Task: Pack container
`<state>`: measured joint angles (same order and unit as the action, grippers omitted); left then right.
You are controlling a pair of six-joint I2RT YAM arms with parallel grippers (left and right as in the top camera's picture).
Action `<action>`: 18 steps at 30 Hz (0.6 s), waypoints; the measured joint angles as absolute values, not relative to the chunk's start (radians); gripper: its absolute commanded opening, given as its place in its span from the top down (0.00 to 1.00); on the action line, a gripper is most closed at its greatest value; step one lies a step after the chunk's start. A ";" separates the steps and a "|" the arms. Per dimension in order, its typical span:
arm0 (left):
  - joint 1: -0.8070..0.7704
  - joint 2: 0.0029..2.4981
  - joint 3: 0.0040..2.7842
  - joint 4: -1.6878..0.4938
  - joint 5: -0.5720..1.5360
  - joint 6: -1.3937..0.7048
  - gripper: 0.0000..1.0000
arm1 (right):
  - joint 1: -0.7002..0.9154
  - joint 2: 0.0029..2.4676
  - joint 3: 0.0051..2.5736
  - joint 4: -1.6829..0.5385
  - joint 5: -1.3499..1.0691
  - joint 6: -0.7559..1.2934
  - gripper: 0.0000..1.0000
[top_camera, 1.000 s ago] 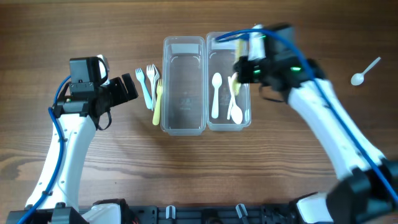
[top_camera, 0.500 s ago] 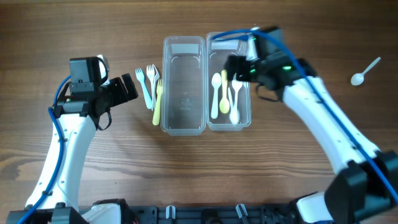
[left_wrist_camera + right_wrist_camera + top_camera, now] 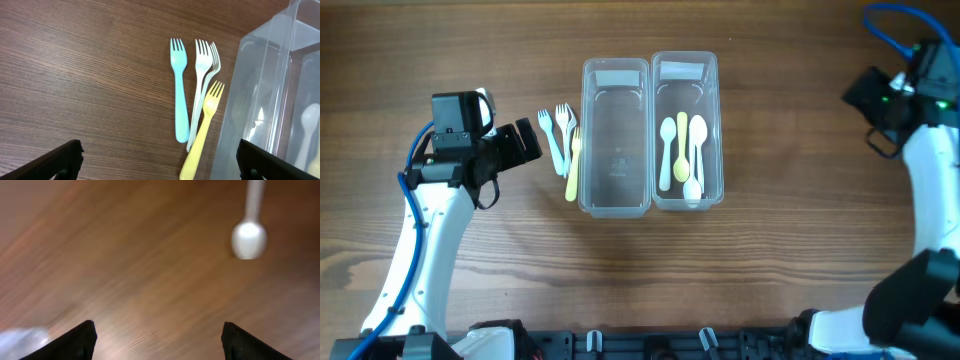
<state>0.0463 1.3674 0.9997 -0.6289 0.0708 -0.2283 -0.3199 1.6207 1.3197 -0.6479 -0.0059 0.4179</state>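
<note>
Two clear containers stand side by side mid-table. The left container (image 3: 615,150) has nothing in it. The right container (image 3: 685,82) holds four spoons (image 3: 682,148), one yellow and three whitish. Several forks (image 3: 562,140) (image 3: 200,100), blue, white and yellow, lie just left of the containers. My left gripper (image 3: 532,142) (image 3: 160,162) hovers open beside the forks, with nothing between its fingers. Far right, my right gripper (image 3: 862,115) (image 3: 157,342) is open over bare wood. A loose white spoon (image 3: 249,235) lies ahead of it, hidden by that arm from overhead.
The brown wooden table (image 3: 770,250) carries nothing else. The left container's wall (image 3: 255,100) rises close to the yellow fork (image 3: 205,135). The right wrist view is blurred by motion.
My right gripper opened and left the yellow spoon in the right container. It then swung away to the far right, over the loose white spoon. The left arm has not moved.
</note>
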 measured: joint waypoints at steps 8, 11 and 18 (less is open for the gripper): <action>0.046 1.367 1.000 -0.629 0.071 -0.228 0.00 | -0.427 1.817 1.321 -0.599 -0.003 0.419 0.23; 0.046 1.367 1.000 -0.629 0.071 -0.228 0.00 | -0.452 1.873 1.320 -0.580 -0.003 0.423 0.23; 0.046 1.367 1.000 -0.629 0.071 -0.228 0.00 | -0.467 1.913 1.321 -0.454 -0.003 0.389 0.20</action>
<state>0.0463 1.3674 0.9997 -0.6292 0.0708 -0.2283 -0.4675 1.9129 1.3209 -0.4541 -0.0029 0.3893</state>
